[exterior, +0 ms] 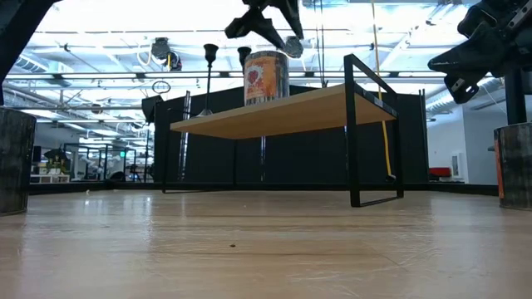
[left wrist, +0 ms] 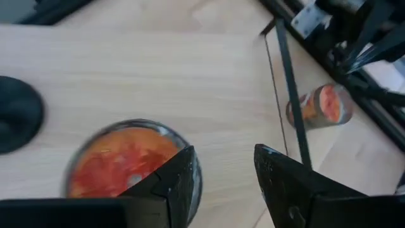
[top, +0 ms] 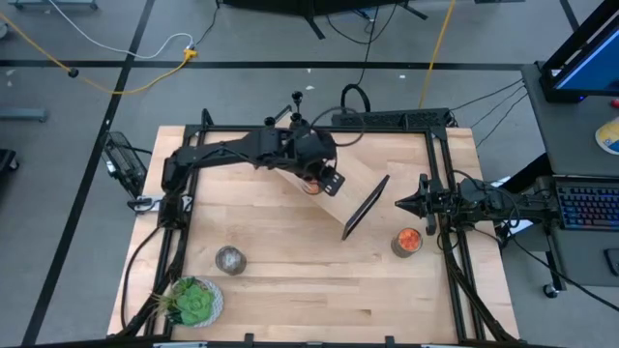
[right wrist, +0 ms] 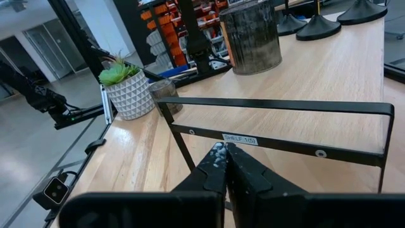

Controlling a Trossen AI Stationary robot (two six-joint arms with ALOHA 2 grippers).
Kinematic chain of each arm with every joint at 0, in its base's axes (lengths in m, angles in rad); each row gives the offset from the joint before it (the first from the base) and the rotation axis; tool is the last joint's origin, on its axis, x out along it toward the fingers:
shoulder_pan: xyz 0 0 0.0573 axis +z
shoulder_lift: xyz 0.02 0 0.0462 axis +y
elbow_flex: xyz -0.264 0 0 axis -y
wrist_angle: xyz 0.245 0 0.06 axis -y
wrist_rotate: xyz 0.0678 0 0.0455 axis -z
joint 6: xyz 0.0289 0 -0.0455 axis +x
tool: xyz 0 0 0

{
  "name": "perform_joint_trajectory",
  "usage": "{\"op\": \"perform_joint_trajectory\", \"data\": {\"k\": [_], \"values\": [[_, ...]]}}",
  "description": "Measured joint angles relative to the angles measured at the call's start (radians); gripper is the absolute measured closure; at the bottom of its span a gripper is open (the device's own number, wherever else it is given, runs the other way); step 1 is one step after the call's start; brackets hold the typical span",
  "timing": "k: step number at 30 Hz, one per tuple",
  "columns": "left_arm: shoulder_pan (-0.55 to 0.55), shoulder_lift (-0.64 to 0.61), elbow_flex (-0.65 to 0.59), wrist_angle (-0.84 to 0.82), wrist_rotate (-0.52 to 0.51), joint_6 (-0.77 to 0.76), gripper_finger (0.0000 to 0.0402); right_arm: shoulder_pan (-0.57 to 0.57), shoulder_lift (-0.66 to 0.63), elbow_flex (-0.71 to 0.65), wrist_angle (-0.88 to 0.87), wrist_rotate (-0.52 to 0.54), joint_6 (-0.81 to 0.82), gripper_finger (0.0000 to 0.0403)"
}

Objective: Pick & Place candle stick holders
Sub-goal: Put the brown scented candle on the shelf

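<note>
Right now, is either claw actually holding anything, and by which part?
Nothing is held. The left gripper hangs open above the orange jar; the right gripper is shut on nothing.

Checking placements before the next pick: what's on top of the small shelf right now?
On the shelf stand an orange-labelled candle jar, right below the open left gripper, and three black candle stick holders. The arm covers them from above.

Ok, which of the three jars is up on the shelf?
The orange jar on the shelf, right under the open left gripper. The other orange jar stands on the table beside the right gripper; the grey jar near the plant.
</note>
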Motion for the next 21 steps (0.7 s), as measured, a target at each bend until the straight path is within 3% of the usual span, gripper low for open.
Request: {"op": "perform_joint_trajectory", "data": {"k": [7,13,21], "values": [[-0.016,-0.088,0.000,0.049,-0.034,-0.006,0.0231,0.000,0.000,0.000,0.000,0.000,0.000,0.0403],[-0.085,-0.146,0.001,0.026,-0.040,-0.103,0.0231,0.000,0.000,0.000,0.001,0.000,0.000,0.0403],[-0.226,-0.165,0.000,-0.196,0.015,-0.434,0.0232,0.000,0.000,0.000,0.000,0.000,-0.003,0.0403]]}}
